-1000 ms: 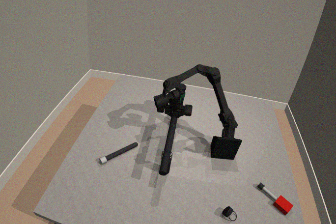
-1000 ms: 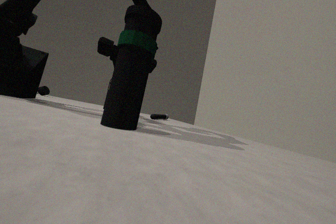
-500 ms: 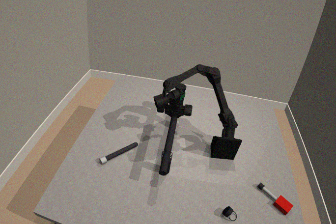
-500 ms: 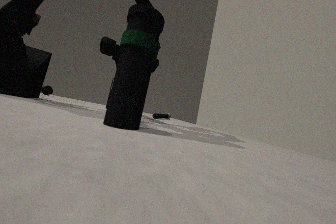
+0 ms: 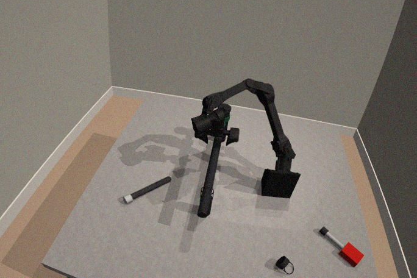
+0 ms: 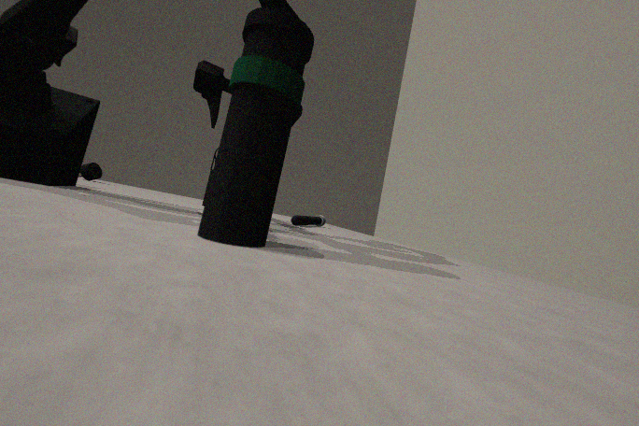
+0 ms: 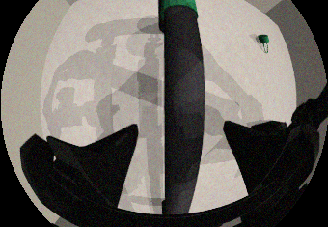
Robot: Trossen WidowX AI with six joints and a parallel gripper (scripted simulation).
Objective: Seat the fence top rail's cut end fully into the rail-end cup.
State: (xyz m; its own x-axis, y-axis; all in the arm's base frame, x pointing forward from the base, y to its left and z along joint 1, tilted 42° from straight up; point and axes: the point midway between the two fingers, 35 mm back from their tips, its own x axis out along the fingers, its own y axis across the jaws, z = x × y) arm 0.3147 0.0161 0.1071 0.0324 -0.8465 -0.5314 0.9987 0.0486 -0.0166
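The dark rail [image 5: 212, 163] [image 7: 185, 100] runs from the big post [image 6: 242, 167] toward the front, through the thin loop cap [image 5: 213, 192]. The green brace band [image 6: 265, 71] sits high on the post, near the cap. In the wrist view the rail's far end meets the green rail-end cup [image 7: 179, 0], with no gap showing; how deep it sits is hidden. My gripper [image 5: 217, 140] [image 7: 182, 127] is open around the rail, near the post. In the wrist view bare background shows between each finger and the rail. In the exterior view the post hides part of the gripper.
A loose dark rod [image 5: 150, 188] [image 6: 306, 220] with a white end lies left of the rail. A red block [image 5: 351, 254] on a white handle and a small black ringed cap [image 5: 283, 263] lie front right. A small green looped piece [image 7: 263, 39] shows upper right in the wrist view.
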